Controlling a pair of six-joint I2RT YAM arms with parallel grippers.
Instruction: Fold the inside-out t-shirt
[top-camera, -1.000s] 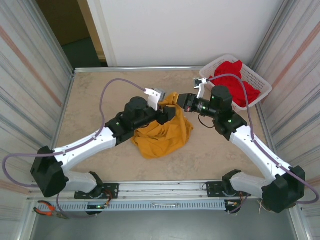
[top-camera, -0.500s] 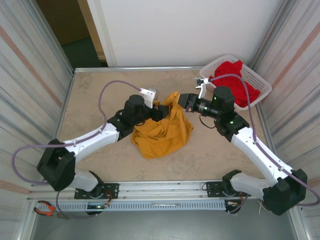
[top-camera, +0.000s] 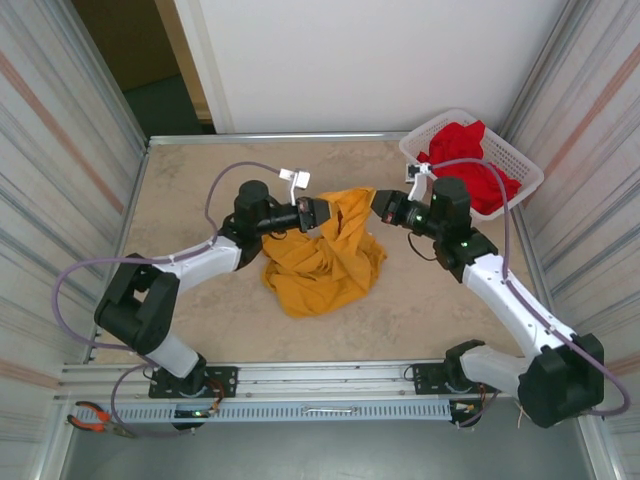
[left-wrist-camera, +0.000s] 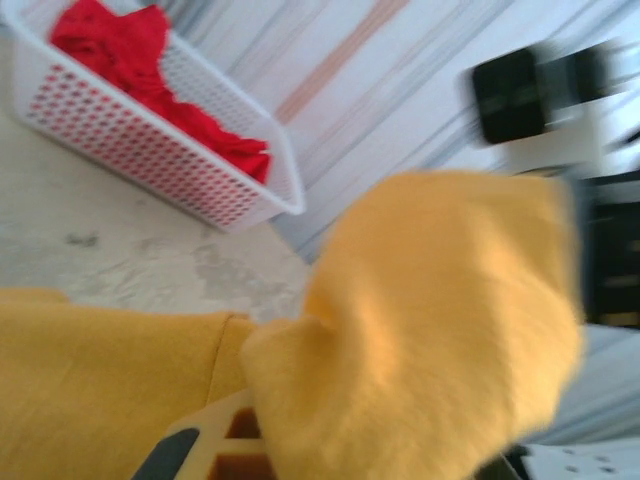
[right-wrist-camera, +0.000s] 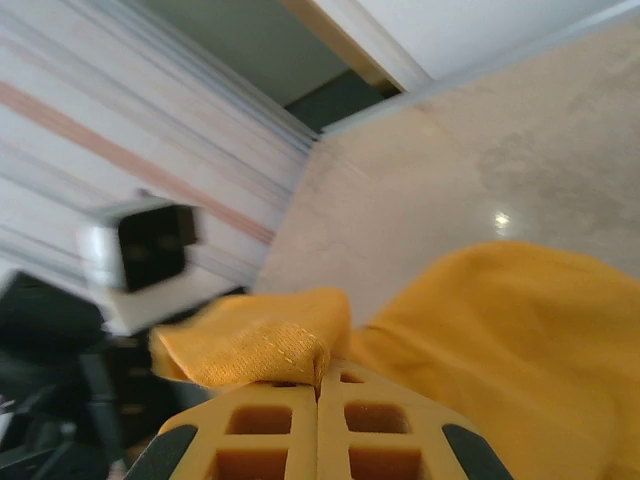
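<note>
The mustard-yellow t-shirt (top-camera: 325, 262) lies crumpled mid-table, its upper edge lifted and stretched between both grippers. My left gripper (top-camera: 319, 213) is shut on the left end of that edge. In the left wrist view the t-shirt (left-wrist-camera: 440, 320) drapes over the jaws and leaves one yellow finger (left-wrist-camera: 205, 447) showing. My right gripper (top-camera: 379, 205) is shut on the right end. In the right wrist view its fingers (right-wrist-camera: 280, 420) meet, with a stitched hem of the t-shirt (right-wrist-camera: 250, 345) pinched at the tips of the right gripper (right-wrist-camera: 320, 378). No print shows.
A white basket (top-camera: 529, 168) holding a red garment (top-camera: 475, 165) stands at the back right corner; the left wrist view shows the basket (left-wrist-camera: 200, 190) too. Striped walls close both sides. Pliers (top-camera: 95, 418) lie below the front rail at the left.
The left gripper pulled back toward the left, sank and closed on the shirt's edge. The right gripper drew slightly right. The cloth between them is now pulled out wider.
</note>
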